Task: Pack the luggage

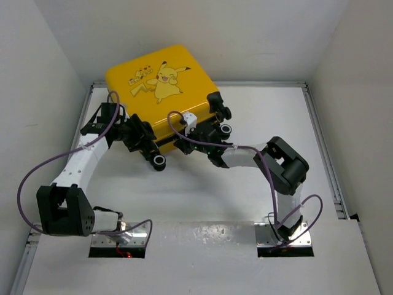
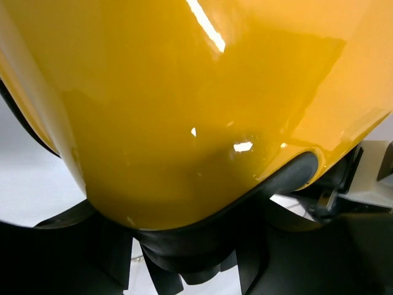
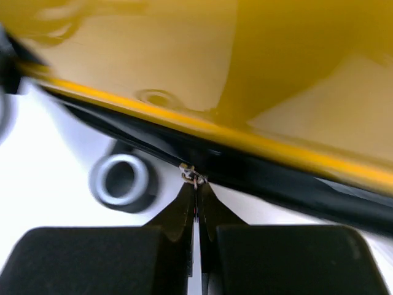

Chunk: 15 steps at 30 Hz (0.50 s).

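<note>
The luggage [image 1: 163,77] lies flat toward the table's [image 1: 202,190] far left corner. Glossy hard shell: stiff, slippery, probably heavy; I judge trim and zip the surest holds. Right hand [image 3: 196,184] is pinched closed on the zipper pull [image 3: 192,175]. Left hand [image 1: 145,142] straddles the near corner; I cannot tell its grip.

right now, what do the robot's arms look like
The left arm and right arm match: white links, chunky black joint blocks, and a thin purple cable looping along each. Each is bolted to a bare metal plate. The jaws are black.
</note>
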Tool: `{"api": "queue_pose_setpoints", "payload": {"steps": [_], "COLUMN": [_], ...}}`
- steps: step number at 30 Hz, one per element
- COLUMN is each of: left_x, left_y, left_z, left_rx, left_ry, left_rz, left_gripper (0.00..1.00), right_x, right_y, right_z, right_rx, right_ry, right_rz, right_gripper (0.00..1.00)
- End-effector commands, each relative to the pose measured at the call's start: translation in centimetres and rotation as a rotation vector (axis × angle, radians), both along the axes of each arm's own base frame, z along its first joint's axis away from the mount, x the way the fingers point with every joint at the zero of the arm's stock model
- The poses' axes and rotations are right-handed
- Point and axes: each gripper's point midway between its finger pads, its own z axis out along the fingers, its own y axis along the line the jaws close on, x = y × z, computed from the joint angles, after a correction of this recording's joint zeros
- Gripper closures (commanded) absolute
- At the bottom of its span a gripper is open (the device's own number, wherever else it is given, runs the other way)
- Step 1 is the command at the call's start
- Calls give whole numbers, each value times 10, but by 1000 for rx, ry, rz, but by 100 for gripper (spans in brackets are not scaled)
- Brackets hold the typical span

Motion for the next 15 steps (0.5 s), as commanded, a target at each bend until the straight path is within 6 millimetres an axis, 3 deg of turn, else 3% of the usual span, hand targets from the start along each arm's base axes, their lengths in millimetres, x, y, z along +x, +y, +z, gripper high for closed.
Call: {"api": "queue_pose_setpoints", "payload": {"steps": [1, 10, 11, 15], "left_x": [29, 38, 40, 46], "left_y": [45, 100, 105, 129], "left_z": [3, -3, -3, -3], "left_rx": [77, 92, 92, 87], "left_ry": [-57, -25, -25, -29], "left_rz": [112, 258, 271, 340], "left_gripper": [100, 100, 100, 100], "right_x": [43, 64, 62, 69], "right_y": [-44, -125, -136, -174], "right_z": [55, 39, 27, 10], "right_rx": [71, 8, -30, -65], "right_ry": [-175, -107, -81, -45], "right_rz": [-247, -497, -521, -609], "right_gripper": [100, 100, 100, 100]}}
